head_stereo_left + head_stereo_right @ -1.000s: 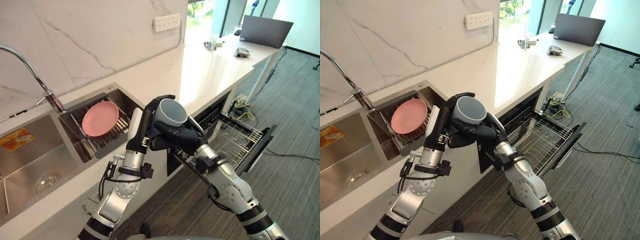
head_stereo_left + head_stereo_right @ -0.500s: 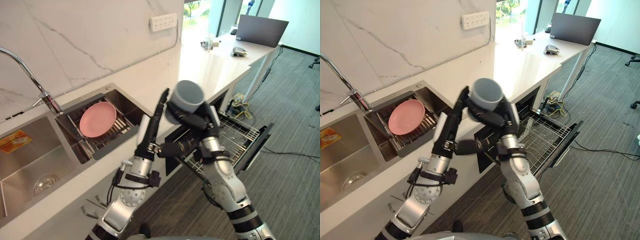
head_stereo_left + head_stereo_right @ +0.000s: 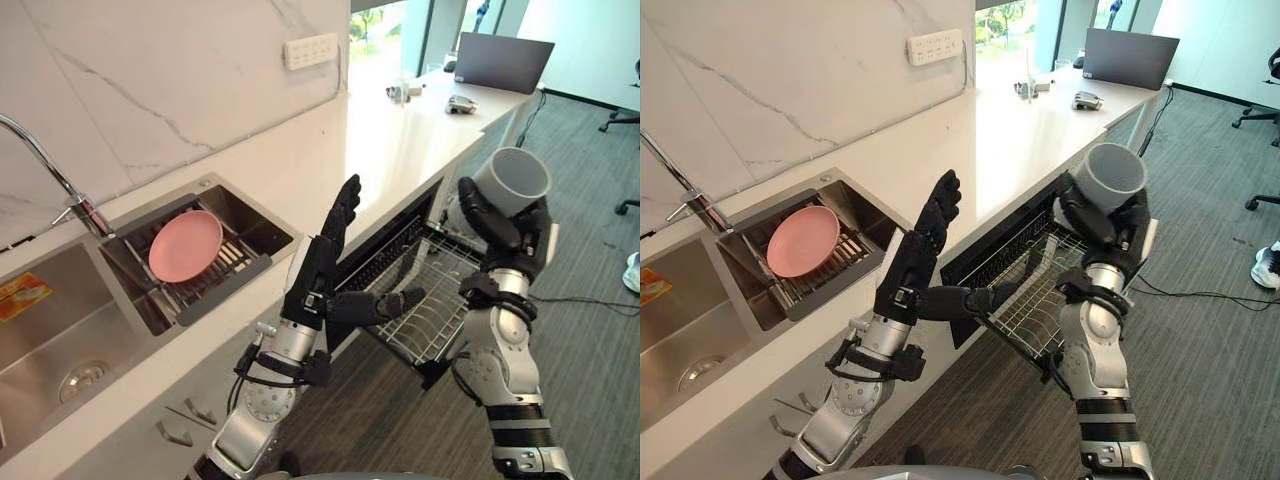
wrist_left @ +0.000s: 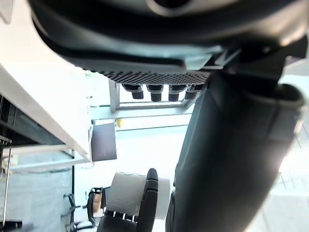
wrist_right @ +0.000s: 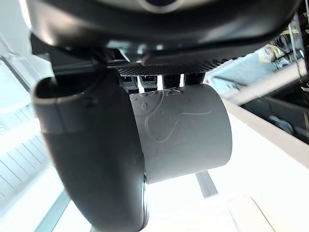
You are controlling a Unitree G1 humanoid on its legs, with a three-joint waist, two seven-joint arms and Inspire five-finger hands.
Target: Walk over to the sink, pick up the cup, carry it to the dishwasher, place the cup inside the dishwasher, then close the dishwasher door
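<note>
While right hand (image 3: 500, 225) is gripping cup (image 3: 512, 180), fingers and thumb curled round grey wall, we are carrying it toward dishwasher. Cup is riding high, mouth tilted up, well clear of pulled-out rack (image 3: 445, 275). Left hand (image 3: 320, 270) is hovering raised beside counter (image 3: 400, 150), fingers straight, thumb spread, holding nothing. Carry step is in hand, we judge. Next move is calling for lowering cup over rack, tipping mouth down, seating it among wires, then loosening fingers.

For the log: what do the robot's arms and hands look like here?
The left arm and right arm are silver-grey rounded segments with black joint bands. The left hand and right hand are dark, each with a white side panel.
</note>
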